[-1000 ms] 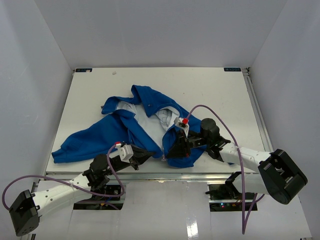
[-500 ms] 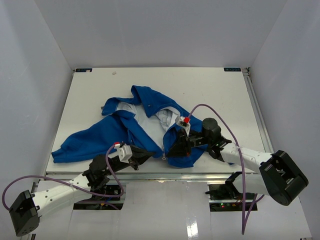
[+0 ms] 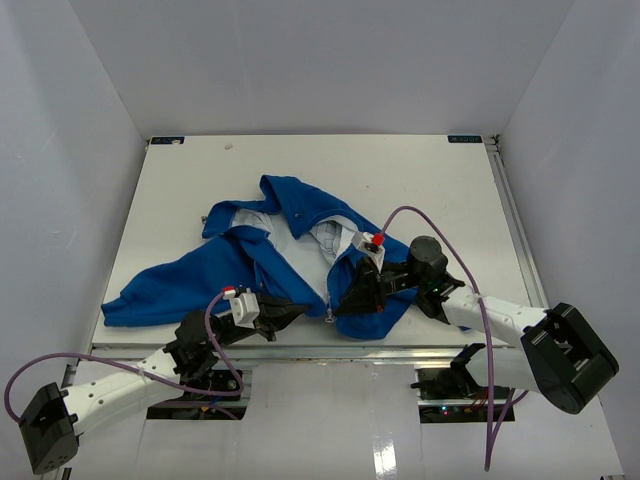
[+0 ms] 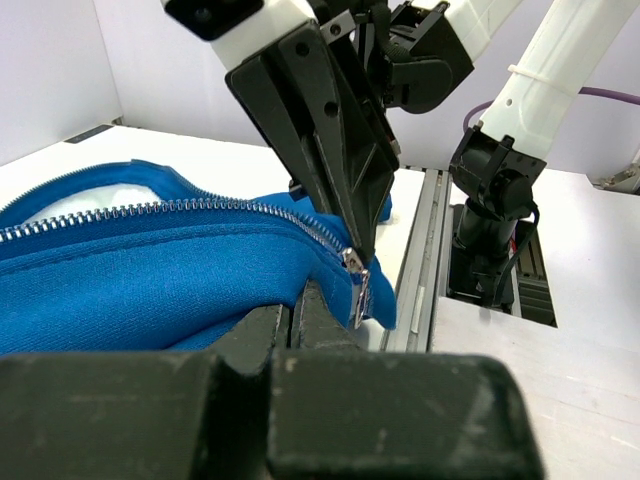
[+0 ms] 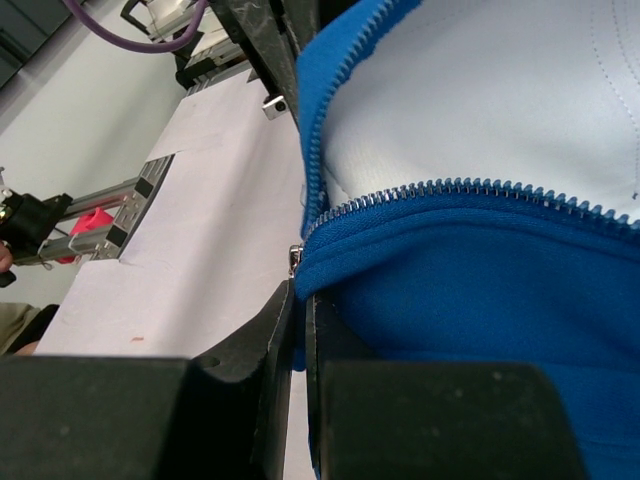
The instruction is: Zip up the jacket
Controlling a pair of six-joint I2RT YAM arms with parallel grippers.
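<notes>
Blue jacket (image 3: pixel 262 268) lies rumpled and unzipped on the near-middle of the table (image 3: pixel 430 180) (pale lining showing). The left gripper (image 3: pixel 298 311) pinches its hem beside the zipper pull (image 4: pixel 357 290). The right gripper (image 3: pixel 342 304) is clamped on the opposite zipper edge. The writing on the corner stickers (image 3: pixel 465 138) is too small to read.
</notes>
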